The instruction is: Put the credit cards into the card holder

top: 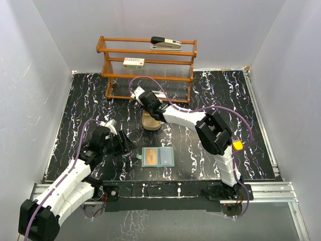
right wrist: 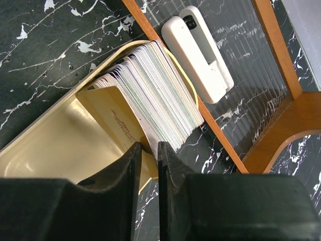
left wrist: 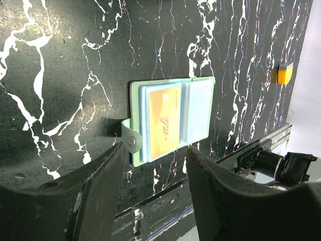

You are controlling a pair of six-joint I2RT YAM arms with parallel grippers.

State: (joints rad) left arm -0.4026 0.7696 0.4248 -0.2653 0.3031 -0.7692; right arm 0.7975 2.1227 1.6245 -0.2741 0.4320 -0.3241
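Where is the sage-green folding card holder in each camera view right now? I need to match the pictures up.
Top external: the sage-green folding card holder lies open at lower centre, near the table's front edge.
Left wrist: it sits at centre frame, open, with an orange card in the pocket on the picture's left.
Right wrist: not in view.
Shared landmark: the black white-veined tabletop shows in all three views.

The black marbled table (top: 90, 100) bears the open card holder (left wrist: 198, 110), tan tray (right wrist: 55, 145) and wooden rack (top: 150, 77).

The card holder (top: 157, 156) lies before the tray (right wrist: 55, 150) holding cards (right wrist: 160, 95), itself before the rack (top: 148, 76).
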